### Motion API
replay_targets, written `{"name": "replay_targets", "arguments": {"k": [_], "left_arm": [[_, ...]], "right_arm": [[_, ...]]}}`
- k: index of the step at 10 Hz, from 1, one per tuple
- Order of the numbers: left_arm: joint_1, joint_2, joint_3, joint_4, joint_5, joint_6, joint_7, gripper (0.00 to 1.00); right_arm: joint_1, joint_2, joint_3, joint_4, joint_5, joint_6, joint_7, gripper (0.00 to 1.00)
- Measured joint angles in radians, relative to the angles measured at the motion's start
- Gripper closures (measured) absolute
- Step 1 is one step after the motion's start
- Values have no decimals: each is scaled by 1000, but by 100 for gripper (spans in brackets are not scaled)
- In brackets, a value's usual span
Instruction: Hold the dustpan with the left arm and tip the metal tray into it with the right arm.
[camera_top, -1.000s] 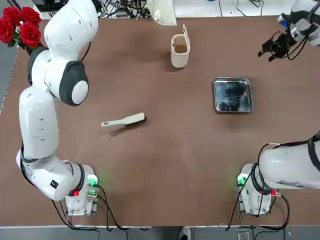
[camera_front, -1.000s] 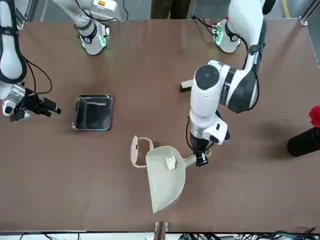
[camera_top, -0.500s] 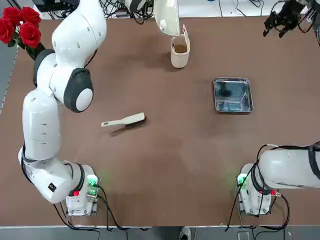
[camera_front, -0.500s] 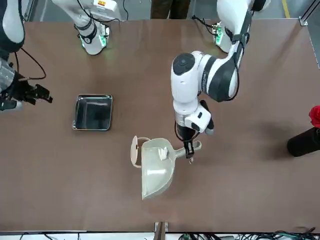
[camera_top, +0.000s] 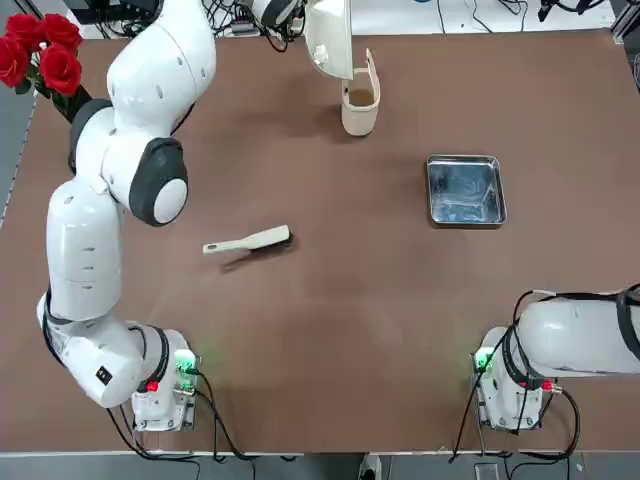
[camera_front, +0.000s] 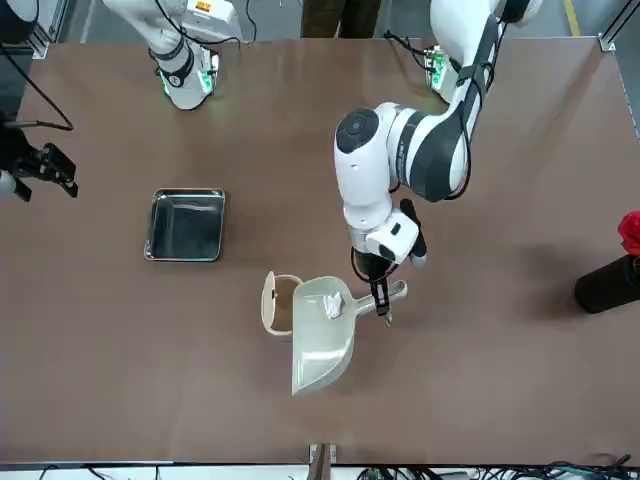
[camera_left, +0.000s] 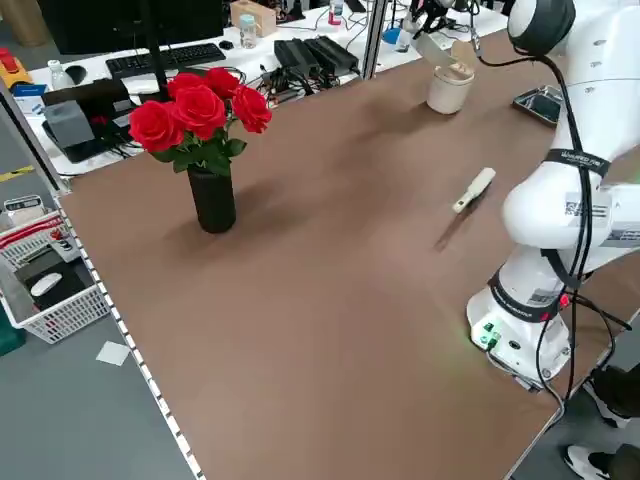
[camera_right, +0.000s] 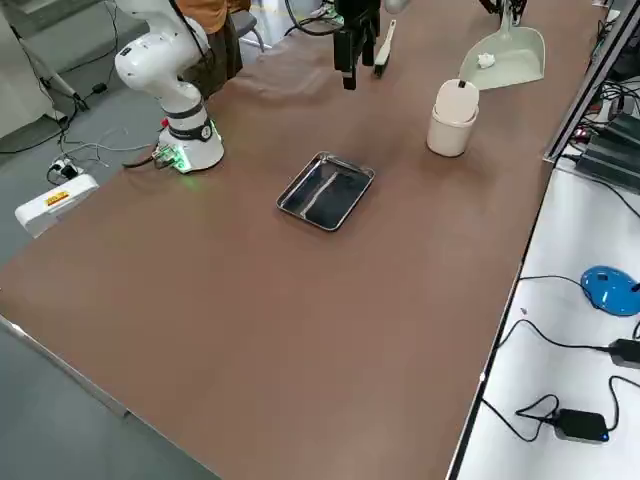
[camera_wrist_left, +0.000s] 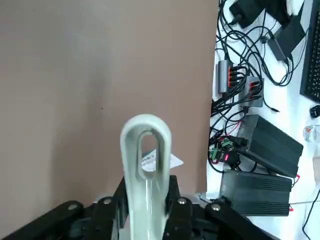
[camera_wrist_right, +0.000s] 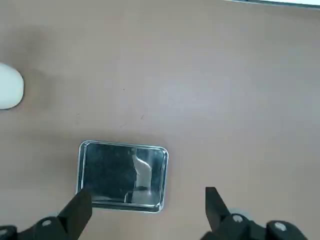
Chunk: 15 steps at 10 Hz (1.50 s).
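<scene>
Frontally, paper (in dustpan)

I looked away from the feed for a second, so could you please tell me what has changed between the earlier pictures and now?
The left claw, shut on the dustpan handle throughout, carried it sideways until its back end hangs over the bin; a white scrap still lies inside. The right claw, open, pulled away from the metal tray toward the table's edge. The tray, bin and brush stayed put.
</scene>
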<state>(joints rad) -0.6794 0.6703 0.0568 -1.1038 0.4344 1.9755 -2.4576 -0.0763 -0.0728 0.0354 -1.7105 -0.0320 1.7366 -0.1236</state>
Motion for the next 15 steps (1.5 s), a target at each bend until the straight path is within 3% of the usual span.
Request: {"name": "replay_targets", "arguments": {"k": [15], "left_arm": [[-88, 2, 8, 1, 262, -14, -149, 67]], "right_arm": [[-14, -1, -8, 18, 0, -28, 0, 0]]}}
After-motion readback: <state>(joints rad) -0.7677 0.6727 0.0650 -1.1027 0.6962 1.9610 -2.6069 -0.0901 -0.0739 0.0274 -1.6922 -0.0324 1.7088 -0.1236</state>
